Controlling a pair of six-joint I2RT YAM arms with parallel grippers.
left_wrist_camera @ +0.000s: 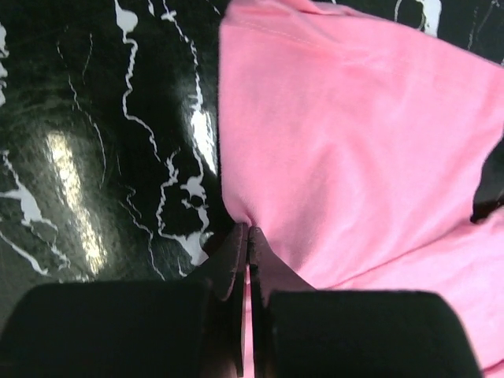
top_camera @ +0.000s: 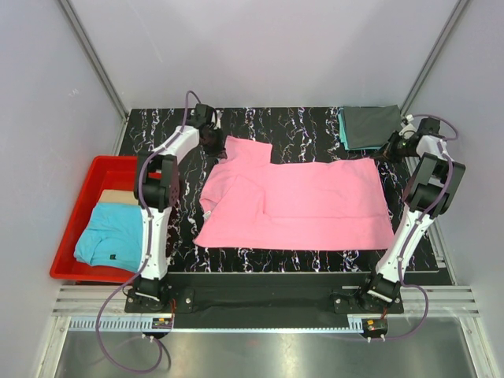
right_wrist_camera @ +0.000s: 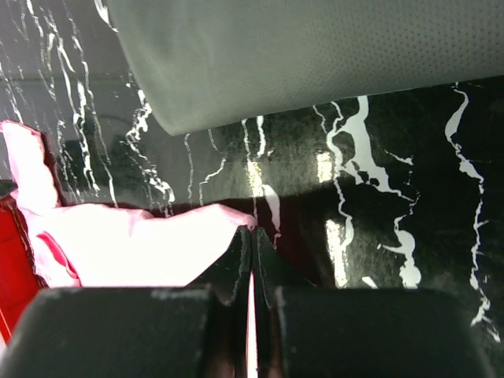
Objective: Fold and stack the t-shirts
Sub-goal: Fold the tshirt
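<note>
1. Pink t-shirt [top_camera: 307, 205] lies spread flat across the middle of the black marbled desk [top_camera: 307, 126].
2. Left pincer [left_wrist_camera: 249, 231] is pressed together on the shirt's far-left edge, with pink cloth pinched at its tips.
3. Right pincer [right_wrist_camera: 252, 230] is clamped on the shirt's far-right corner.
4. Dark grey t-shirt [top_camera: 370, 126], folded, sits on a teal t-shirt [top_camera: 342, 130] at the desk's far-right corner.
5. Light blue t-shirt [top_camera: 110, 236] lies in the red bin [top_camera: 118, 169], left of the desk.
</note>
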